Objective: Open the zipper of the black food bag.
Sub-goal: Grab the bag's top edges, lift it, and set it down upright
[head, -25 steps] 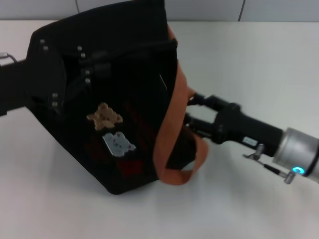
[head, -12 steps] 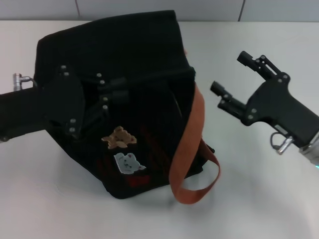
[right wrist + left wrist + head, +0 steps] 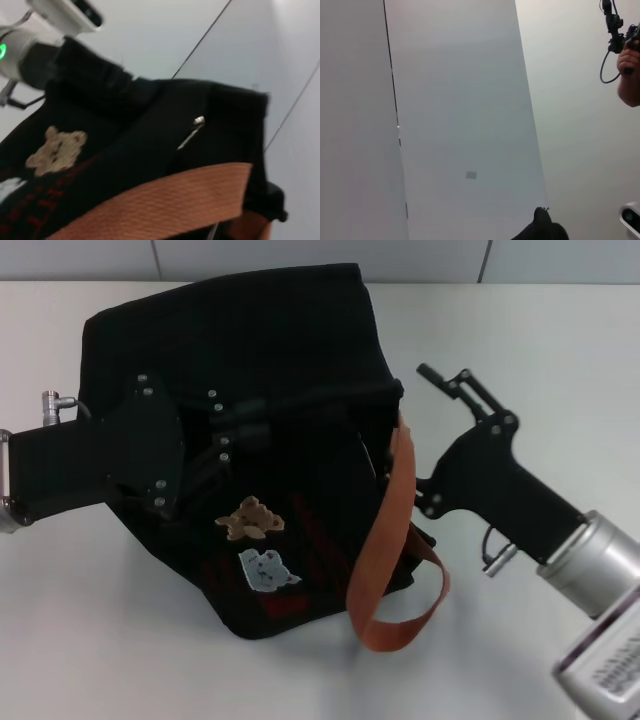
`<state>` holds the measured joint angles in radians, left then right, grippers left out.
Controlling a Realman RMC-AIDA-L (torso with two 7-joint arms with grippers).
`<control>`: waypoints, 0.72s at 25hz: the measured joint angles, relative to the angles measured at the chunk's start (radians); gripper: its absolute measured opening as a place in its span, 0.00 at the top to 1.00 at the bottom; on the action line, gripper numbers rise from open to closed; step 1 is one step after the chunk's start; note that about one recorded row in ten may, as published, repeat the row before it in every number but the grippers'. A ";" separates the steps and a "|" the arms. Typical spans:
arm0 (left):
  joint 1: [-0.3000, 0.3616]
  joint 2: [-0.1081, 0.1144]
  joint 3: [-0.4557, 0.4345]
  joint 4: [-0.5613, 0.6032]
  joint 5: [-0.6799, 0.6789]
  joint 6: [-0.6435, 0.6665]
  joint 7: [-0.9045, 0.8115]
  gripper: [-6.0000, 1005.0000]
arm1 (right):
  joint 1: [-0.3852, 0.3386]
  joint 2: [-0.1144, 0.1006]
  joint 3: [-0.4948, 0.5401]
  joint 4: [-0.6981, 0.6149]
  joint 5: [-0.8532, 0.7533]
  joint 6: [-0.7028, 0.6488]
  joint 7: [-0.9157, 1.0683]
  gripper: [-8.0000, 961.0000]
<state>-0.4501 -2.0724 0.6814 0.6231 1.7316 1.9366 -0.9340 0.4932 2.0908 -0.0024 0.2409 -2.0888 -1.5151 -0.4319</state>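
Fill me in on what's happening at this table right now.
A two-armed robot is working on the black food bag, which sits tilted on the white table. The left gripper is pressed against the bag's side. The right gripper is at the orange strap side. A silver pull tab hangs there.

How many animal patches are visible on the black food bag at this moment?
2. The tan bear patch sits on the black food bag's front panel; the white animal patch sits just below it, nearer the camera. Other sides are hidden, so more may exist.

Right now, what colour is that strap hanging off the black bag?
Orange-brown; the strap shows best in the head view, looping down the black food bag.
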 joint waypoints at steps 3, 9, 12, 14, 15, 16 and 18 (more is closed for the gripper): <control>-0.002 0.000 0.000 -0.006 0.000 -0.001 0.001 0.91 | 0.009 0.000 0.000 0.017 -0.001 0.036 -0.040 0.23; -0.001 -0.001 0.017 -0.028 0.001 -0.001 0.019 0.91 | 0.022 0.001 0.001 0.049 -0.003 0.066 -0.104 0.23; -0.001 -0.001 0.024 -0.036 0.001 -0.001 0.025 0.91 | 0.028 0.002 0.005 0.066 -0.003 0.066 -0.132 0.23; -0.002 -0.002 0.024 -0.038 0.003 -0.002 0.026 0.91 | 0.033 0.002 0.009 0.072 -0.003 0.065 -0.139 0.23; -0.002 -0.002 0.025 -0.039 0.004 -0.002 0.026 0.91 | 0.034 0.001 0.011 0.074 -0.003 0.063 -0.141 0.23; -0.003 -0.002 0.025 -0.039 0.004 -0.003 0.026 0.91 | 0.035 0.001 0.012 0.077 -0.004 0.061 -0.141 0.23; -0.004 -0.002 0.025 -0.040 0.006 -0.003 0.026 0.91 | 0.036 0.002 0.014 0.083 -0.003 0.055 -0.141 0.23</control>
<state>-0.4540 -2.0741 0.7066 0.5833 1.7377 1.9337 -0.9082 0.5287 2.0923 0.0119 0.3242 -2.0923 -1.4597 -0.5727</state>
